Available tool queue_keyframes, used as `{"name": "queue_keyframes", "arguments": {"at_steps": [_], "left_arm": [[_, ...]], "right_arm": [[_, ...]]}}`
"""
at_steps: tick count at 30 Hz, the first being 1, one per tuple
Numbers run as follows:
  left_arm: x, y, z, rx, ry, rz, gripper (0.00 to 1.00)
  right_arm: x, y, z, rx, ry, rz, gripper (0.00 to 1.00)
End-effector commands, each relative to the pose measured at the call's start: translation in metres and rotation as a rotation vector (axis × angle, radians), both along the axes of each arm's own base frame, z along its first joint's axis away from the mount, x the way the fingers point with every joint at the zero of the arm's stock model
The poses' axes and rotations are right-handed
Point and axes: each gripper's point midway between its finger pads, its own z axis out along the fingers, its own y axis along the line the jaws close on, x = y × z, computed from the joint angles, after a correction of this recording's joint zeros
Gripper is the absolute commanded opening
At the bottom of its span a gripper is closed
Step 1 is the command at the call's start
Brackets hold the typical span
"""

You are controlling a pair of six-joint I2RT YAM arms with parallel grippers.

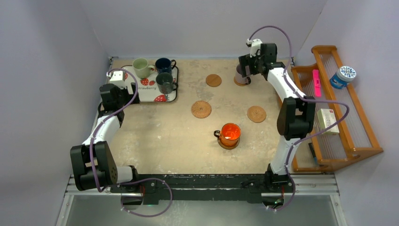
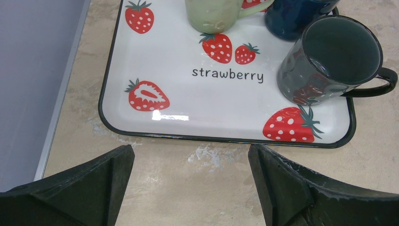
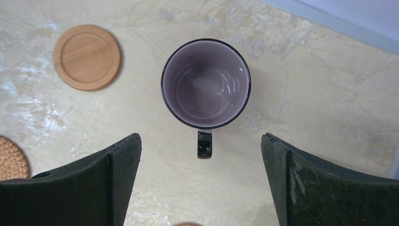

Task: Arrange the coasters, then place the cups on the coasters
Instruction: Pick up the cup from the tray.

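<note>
Right gripper [image 3: 200, 141] spread wide, clear of mauve-grey ceramic mug [image 3: 205, 84]. Left gripper [image 2: 190, 149] spread too; dark green mug [image 2: 329, 61] sits upper right, nearest.

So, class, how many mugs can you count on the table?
5. The pale green mug, navy mug and dark green mug stand on the strawberry tray, far left. The orange mug sits on a dark coaster, near centre. The mauve mug stands far right. None seems hidden.
</note>
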Motion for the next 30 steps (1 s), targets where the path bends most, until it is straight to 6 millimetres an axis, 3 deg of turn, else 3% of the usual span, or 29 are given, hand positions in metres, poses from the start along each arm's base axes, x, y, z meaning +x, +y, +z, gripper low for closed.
{"name": "queue_keyframes", "arguments": {"at_steps": [1,8,13,22,30], "left_arm": [[0.006,0.003,0.012,0.004,-0.044,0.000,1.00],[0.006,0.002,0.012,0.004,-0.044,-0.002,1.00],[0.006,0.002,0.012,0.006,-0.044,-0.003,1.00],[0.006,0.003,0.014,0.010,-0.048,-0.002,1.00],[0.005,0.006,0.020,0.029,-0.062,0.008,1.00]], "right_arm": [[-0.014,0.008,0.041,0.043,-0.061,0.039,0.99],[-0.038,0.010,0.068,0.058,-0.105,0.061,0.99],[-0.056,0.011,0.076,0.058,-0.122,0.075,0.99],[-0.096,0.017,0.083,0.056,-0.142,0.155,0.99],[-0.128,0.023,0.076,0.051,-0.164,0.233,0.99]]}}
